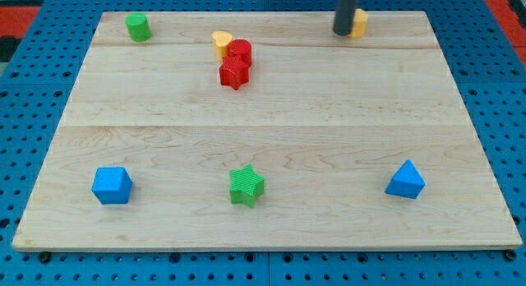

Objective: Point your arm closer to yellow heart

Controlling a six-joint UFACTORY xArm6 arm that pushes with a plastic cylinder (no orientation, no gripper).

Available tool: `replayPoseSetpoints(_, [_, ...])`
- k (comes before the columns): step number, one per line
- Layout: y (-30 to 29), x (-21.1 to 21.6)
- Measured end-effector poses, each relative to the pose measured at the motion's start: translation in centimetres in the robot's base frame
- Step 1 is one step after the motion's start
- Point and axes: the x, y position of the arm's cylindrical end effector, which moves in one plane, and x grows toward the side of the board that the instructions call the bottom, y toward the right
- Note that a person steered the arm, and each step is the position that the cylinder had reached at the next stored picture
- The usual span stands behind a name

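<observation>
The yellow heart (220, 42) lies near the view's top, left of centre, touching a red cylinder (240, 51) on its right. A red star (234, 73) sits just below the cylinder. My tip (342, 32) is at the view's top right of centre, right against the left side of a second yellow block (358, 23), which the rod partly hides. The tip is far to the right of the yellow heart, with bare wood between them.
A green cylinder (138, 27) stands at the top left. A blue cube (112, 186) is at the bottom left, a green star (246, 186) at the bottom centre, a blue triangular block (405, 181) at the bottom right. The wooden board (271, 122) rests on a blue perforated surface.
</observation>
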Motion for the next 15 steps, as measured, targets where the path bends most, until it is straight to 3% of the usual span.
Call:
replayPoseSetpoints(1, [2.0,0.0])
replayPoseSetpoints(4, [-12.4,-4.6])
replayPoseSetpoints(5, [-17.8,-4.6])
replayPoseSetpoints(6, [-18.4,-4.6])
replayPoseSetpoints(8, [-25.9,-3.9])
replayPoseSetpoints(11, [-28.9,6.4])
replayPoseSetpoints(15, [-29.0,6.4])
